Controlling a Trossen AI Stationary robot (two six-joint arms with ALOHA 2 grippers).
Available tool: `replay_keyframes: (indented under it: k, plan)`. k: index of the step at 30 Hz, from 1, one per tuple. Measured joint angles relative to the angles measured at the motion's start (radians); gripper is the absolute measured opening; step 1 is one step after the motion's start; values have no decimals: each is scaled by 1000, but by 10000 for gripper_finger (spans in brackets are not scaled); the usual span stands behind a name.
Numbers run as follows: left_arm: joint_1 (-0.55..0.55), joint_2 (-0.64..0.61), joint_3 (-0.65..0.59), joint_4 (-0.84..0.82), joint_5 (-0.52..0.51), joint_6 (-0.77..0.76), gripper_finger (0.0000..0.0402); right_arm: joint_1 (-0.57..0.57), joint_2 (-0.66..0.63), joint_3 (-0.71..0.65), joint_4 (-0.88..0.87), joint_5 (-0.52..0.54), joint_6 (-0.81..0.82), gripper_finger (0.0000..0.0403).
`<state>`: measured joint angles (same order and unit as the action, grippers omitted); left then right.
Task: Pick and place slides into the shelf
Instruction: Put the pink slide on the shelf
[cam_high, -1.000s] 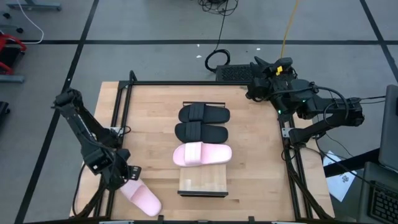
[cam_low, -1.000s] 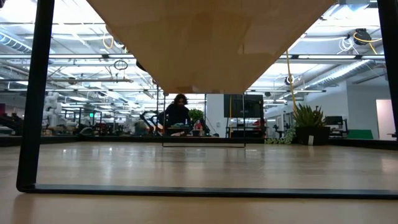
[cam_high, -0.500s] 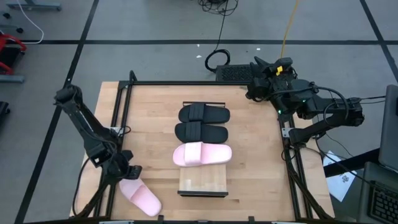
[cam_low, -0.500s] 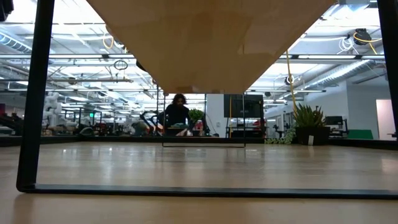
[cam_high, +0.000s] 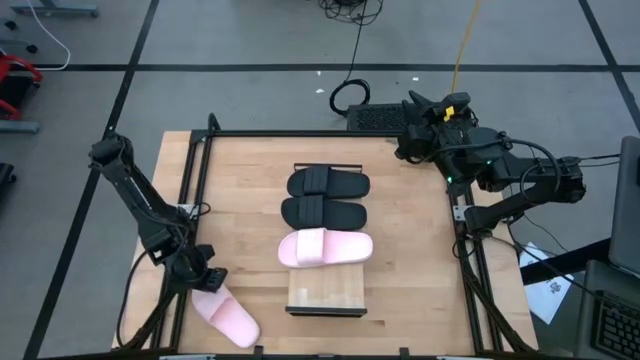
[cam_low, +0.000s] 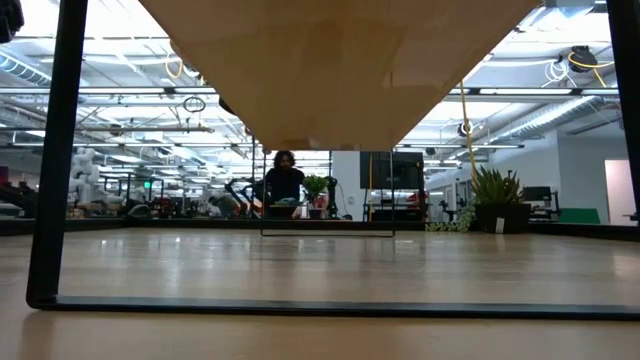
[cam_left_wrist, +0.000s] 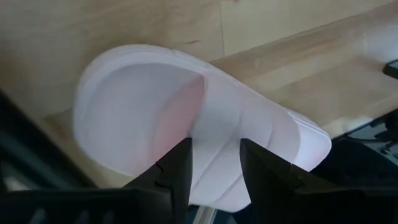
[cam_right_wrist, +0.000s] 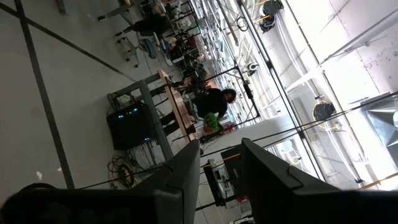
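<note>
A pale pink slide lies sole-down at the table's near left corner. My left gripper is open just over it, slanting down. Its two fingers stand over the slide's wide strap. The shelf lies along the middle of the table. It carries two black slides and a second pink slide, side by side. My right gripper waits open past the table's far right corner, with nothing between its fingers. My left gripper comes at the pink slide's strap slanting down from above, its fingers astride part of the strap's width. Whether the fingertips touch the strap, I cannot tell. The slide lies flat on the table.
A black metal frame runs along the table's left, far and right edges, close to my left arm. Bare board shows at the shelf's near end. In the low view the shelf's underside fills the top, and a person sits far off in the room.
My left gripper has sunk toward the pink slide at the near left corner and tipped further downward. Its fingers have kept the same gap. The slides have stayed where they were.
</note>
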<state>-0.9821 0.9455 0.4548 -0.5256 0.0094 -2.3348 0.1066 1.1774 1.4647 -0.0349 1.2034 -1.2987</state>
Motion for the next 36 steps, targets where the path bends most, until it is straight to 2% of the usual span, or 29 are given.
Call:
replay_keyframes:
  k: [3,7,24,36]
  plan:
    - [-1,0,-56,101,1,0,134,0,0,0,0,0,0,107]
    - [-1,-6,-92,150,3,-1,134,0,0,0,0,0,-7,107]
    - [-7,-143,-97,-17,3,-17,134,0,0,0,0,-2,-4,107]
    - [-6,-142,-98,27,-59,10,134,0,0,0,-1,-1,-5,107]
